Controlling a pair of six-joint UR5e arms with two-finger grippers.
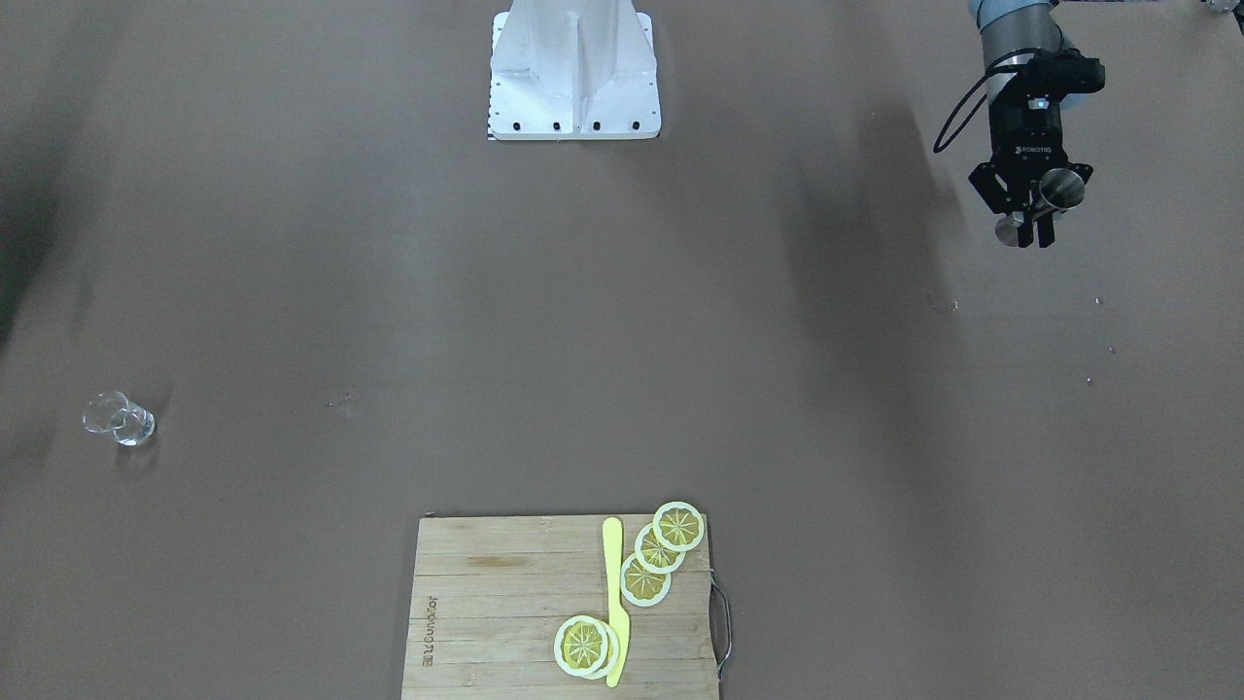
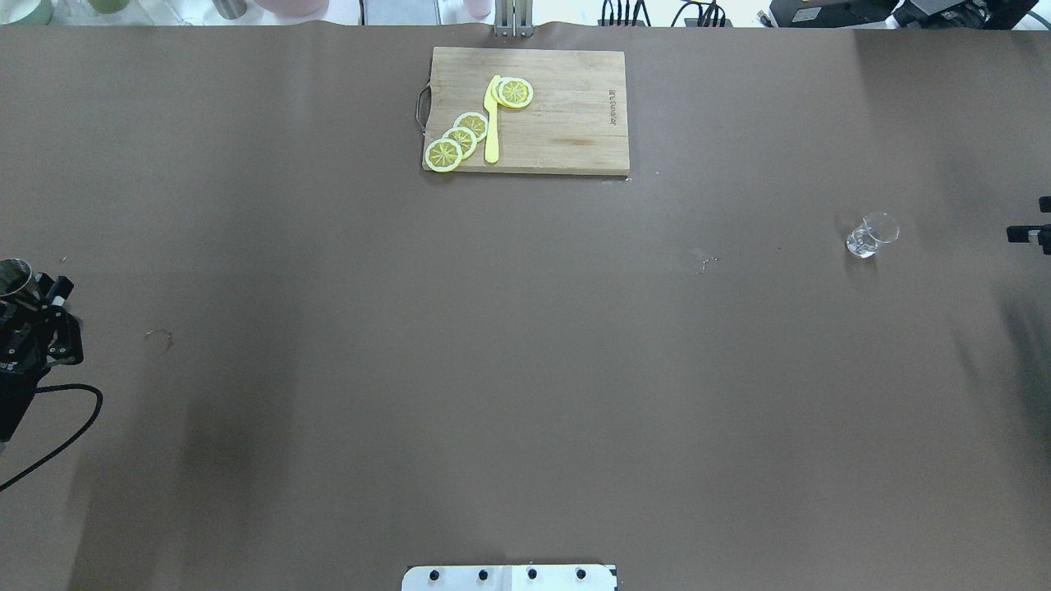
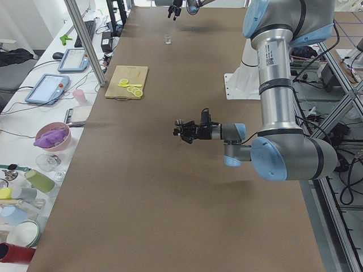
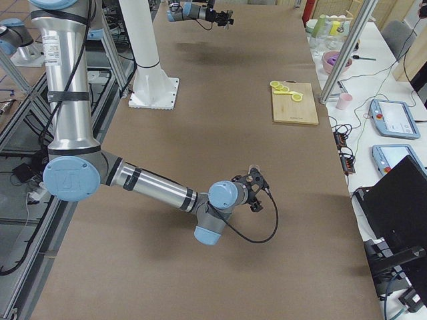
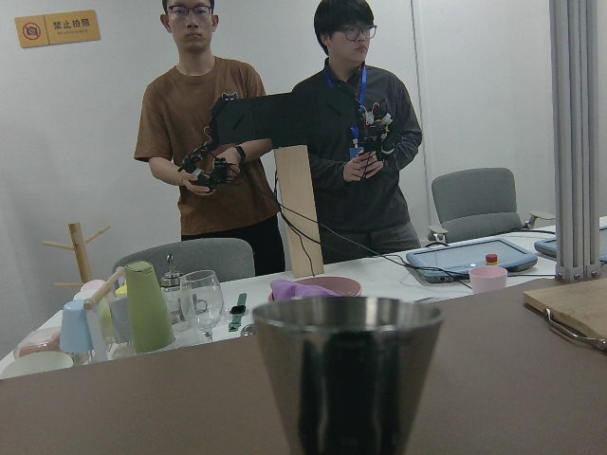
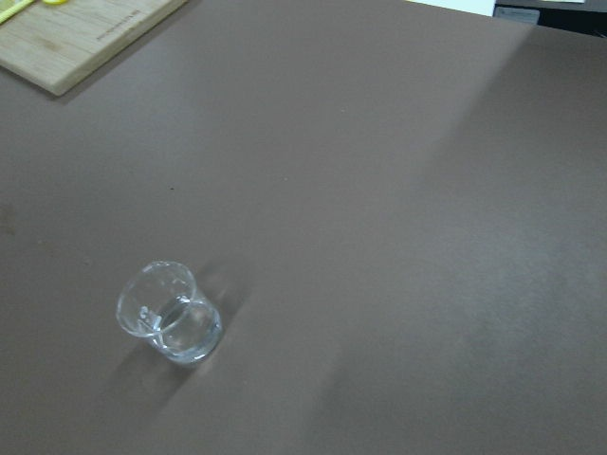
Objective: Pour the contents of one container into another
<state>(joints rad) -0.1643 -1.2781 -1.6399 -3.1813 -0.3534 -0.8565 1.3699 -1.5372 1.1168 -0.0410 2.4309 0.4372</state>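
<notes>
Jigger held at the robot's left end, cup standing well apart at its right end

Fingers of the left gripper [image 1: 1032, 219] are clamped on the steel jigger [image 1: 1050, 192], which is held clear of the table [image 1: 622, 340]. The left wrist view shows its upper cone mouth-up and level, probably so that nothing spills before the pour; its contents cannot be seen. The glass cup [image 2: 872, 235] appears to stand upright on bare table near the right gripper [image 4: 255, 180]. That gripper sits low just beside it, and its fingers are wide apart. Its camera is aimed down at the cup, perhaps so it can steady or fetch it. A cutting board [image 2: 542, 111] with lemon slices [image 2: 460, 138] lies at the far edge, out of the path between them
</notes>
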